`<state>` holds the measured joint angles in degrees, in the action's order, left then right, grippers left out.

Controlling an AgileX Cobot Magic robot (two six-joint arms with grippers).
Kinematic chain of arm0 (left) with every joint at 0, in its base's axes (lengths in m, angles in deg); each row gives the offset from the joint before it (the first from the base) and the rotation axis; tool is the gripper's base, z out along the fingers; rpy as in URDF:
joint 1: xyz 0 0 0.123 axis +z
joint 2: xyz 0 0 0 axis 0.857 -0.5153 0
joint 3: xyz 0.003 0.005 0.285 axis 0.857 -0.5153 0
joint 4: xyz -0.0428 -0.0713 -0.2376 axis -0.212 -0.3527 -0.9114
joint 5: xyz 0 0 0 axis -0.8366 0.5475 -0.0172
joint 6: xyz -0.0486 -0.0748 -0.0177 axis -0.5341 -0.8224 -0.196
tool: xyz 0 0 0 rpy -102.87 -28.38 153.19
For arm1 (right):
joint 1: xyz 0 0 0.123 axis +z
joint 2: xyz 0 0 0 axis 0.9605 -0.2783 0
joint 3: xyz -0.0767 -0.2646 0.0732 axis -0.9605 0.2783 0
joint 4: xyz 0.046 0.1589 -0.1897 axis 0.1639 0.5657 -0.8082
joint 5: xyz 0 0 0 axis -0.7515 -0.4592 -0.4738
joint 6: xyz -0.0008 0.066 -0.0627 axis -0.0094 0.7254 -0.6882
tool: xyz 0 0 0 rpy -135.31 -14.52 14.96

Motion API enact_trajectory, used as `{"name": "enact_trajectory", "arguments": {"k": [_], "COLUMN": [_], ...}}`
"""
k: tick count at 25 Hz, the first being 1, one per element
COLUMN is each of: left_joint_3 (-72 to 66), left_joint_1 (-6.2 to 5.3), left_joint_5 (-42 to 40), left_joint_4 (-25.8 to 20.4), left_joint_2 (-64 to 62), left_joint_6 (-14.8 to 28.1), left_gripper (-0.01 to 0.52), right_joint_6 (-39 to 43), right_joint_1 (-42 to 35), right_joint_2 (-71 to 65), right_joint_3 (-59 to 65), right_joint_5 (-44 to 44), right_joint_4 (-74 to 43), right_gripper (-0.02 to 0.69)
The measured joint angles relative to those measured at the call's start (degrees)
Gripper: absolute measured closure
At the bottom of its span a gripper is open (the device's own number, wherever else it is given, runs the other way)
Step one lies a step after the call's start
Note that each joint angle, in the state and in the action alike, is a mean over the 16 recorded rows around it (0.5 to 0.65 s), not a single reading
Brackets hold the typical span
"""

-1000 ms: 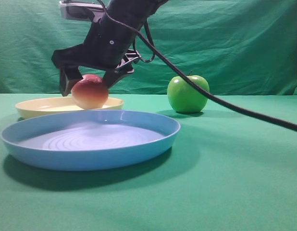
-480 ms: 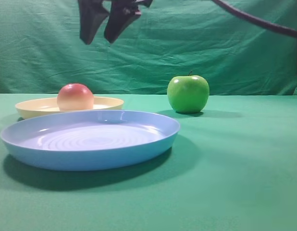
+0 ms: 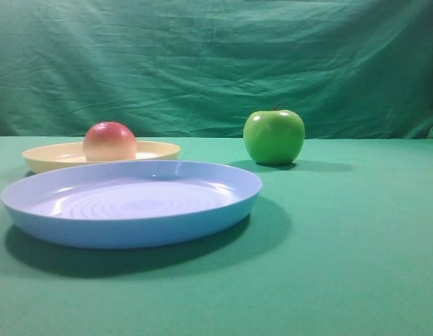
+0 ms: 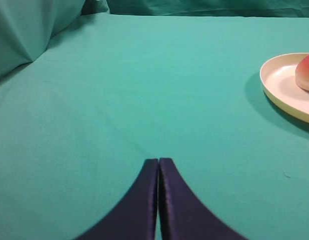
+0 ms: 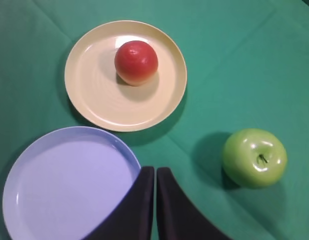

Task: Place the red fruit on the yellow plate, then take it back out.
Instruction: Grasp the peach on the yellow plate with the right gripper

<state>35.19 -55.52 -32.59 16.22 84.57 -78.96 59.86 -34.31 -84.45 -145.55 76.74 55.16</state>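
Both hands, left hand (image 4: pixel 158 162) and right hand (image 5: pixel 155 171), are closed empty; red fruit (image 5: pixel 136 62) sits on yellow plate (image 5: pixel 89 95).

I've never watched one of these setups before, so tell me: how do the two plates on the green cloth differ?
The shallow round cream-yellow plastic plate is smaller than the round light blue plastic plate. The yellow plate carries the small red peach-like fruit; the blue plate holds nothing. The blue plate shows rings at its centre in the exterior view; the yellow plate looks nearly smooth. Both are round with low rims.
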Motion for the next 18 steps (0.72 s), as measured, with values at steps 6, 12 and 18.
{"name": "enact_trajectory", "arguments": {"k": [6, 12, 18], "left_joint_3": [0.0, 0.0, 0.0], "left_joint_1": [0.0, 0.0, 0.0], "left_joint_5": [0.0, 0.0, 0.0], "left_joint_4": [0.0, 0.0, 0.0], "left_joint_2": [0.0, 0.0, 0.0], "left_joint_6": [0.0, 0.1, 0.1], "left_gripper": [0.514, 0.514, 0.514], "right_joint_6": [4.4, 8.5, 11.0], "right_joint_1": [-0.1, -0.1, -0.8], "right_joint_2": [8.1, 14.1, 20.4], "right_joint_3": [3.6, 4.3, 4.4], "right_joint_5": [4.9, 9.1, 10.8], "right_joint_4": [-3.1, -7.7, -11.5], "right_gripper": [0.665, 0.665, 0.665]}}
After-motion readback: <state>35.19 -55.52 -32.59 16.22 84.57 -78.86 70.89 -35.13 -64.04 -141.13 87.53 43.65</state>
